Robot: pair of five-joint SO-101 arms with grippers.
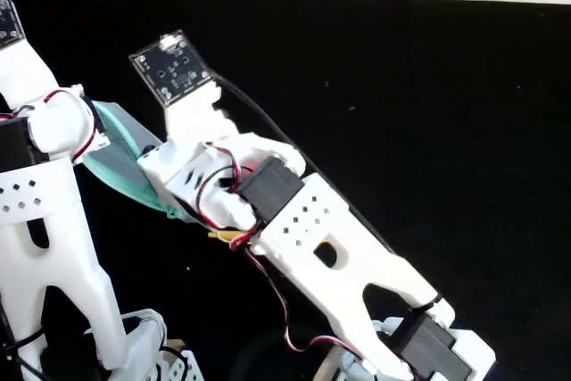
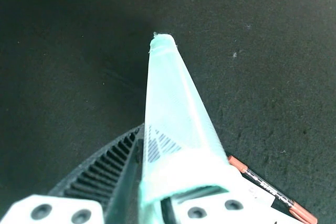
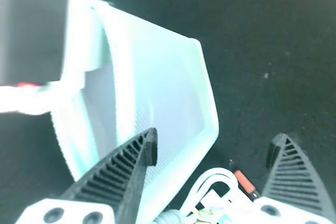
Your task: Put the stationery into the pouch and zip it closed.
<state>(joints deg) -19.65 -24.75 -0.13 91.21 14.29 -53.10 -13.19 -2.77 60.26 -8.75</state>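
1. Closest up is the right gripper [image 3: 216, 134]. Its black ribbed fingers [image 3: 131, 177] are spread wide apart with nothing pinched between them. One finger sits in front of the pouch's mesh wall, and the other is out over bare table.
2. The left gripper [image 2: 157, 150] is the opposite, clamped down on one end of the pouch [image 2: 170, 108]. In the left wrist view the mesh comes straight out from between the jaws, edge-on, narrowing to a tip further out.
3. The pouch itself is pale teal mesh. In the right wrist view its mouth looks open, since you can see the inside wall and the rim curving round. Can't tell whether the far tip touches the table or hangs just above it.
4. There's one pen [image 2: 268, 190], black with red-orange ends, lying flat on the table right beside the left gripper and outside the pouch. The right wrist view catches a red end of it too, low down between the spread fingers and near the pouch's corner.
5. From the high view, the pouch pokes out between the two arms. The left arm [image 1: 45, 211] is at the edge, and the right arm [image 1: 330, 238] leans in with its wrist covering most of the pouch.
6. The table [image 1: 428, 86] is plain black all around.
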